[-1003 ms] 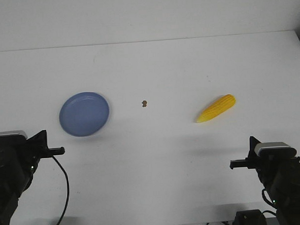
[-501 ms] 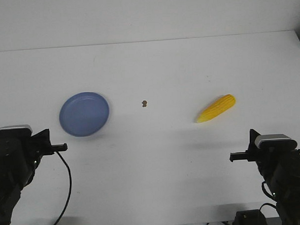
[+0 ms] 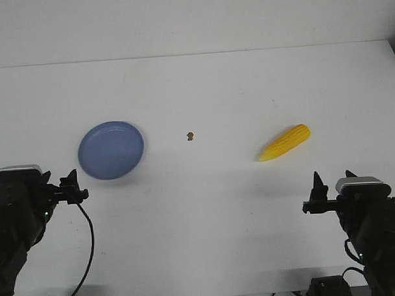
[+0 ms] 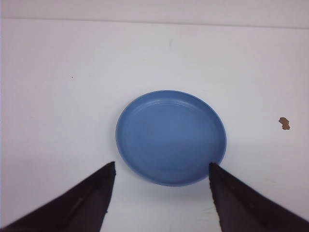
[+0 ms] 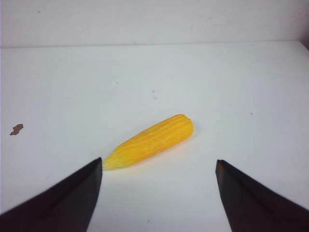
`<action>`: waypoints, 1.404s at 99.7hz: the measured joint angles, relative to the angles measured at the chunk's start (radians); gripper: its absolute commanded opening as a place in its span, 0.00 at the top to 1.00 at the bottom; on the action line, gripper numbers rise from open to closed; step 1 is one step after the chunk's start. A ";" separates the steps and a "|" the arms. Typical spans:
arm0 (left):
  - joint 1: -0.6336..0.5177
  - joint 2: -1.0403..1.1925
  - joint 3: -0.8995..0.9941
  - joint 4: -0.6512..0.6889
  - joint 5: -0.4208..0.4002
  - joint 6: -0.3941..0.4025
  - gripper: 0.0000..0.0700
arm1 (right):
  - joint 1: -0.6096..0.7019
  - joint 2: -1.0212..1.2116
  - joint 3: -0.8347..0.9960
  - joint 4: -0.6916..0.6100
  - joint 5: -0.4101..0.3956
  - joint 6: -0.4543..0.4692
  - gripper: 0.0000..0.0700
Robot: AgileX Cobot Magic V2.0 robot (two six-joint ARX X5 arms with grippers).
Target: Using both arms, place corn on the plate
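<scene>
Corn (image 3: 285, 143) lies untouched on the table (image 3: 215, 89), plate (image 3: 111, 150) bare; my left claw (image 3: 71, 186) and right claw (image 3: 315, 194) have just spread wide, ready to reach.

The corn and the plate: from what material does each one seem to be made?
The corn looks like moulded plastic: uniform yellow, smooth regular kernel rows, slight sheen, though a real cob cannot be ruled out. The plate seems plastic or glazed ceramic: plain blue, smooth, faint concentric rings, soft gloss. The pictures do not settle which.
</scene>
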State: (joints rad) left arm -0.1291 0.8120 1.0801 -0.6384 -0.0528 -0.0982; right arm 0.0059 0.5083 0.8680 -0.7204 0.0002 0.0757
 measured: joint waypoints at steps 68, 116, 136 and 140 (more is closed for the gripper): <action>0.173 0.522 0.164 0.074 0.070 -0.117 0.39 | 0.000 0.000 0.000 0.000 0.000 0.000 0.28; 0.258 0.847 0.167 0.173 0.175 -0.138 0.39 | 0.000 0.000 0.000 0.000 -0.001 0.000 0.28; 0.259 0.915 0.166 0.201 0.216 -0.152 0.39 | 0.000 0.000 0.000 0.000 -0.001 0.000 0.28; 0.259 0.925 0.167 0.208 0.216 -0.152 0.39 | 0.000 0.000 0.000 0.000 -0.001 0.000 0.28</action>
State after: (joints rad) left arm 0.1299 1.7374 1.2469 -0.4309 0.1631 -0.2504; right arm 0.0059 0.5083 0.8680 -0.7208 -0.0010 0.0757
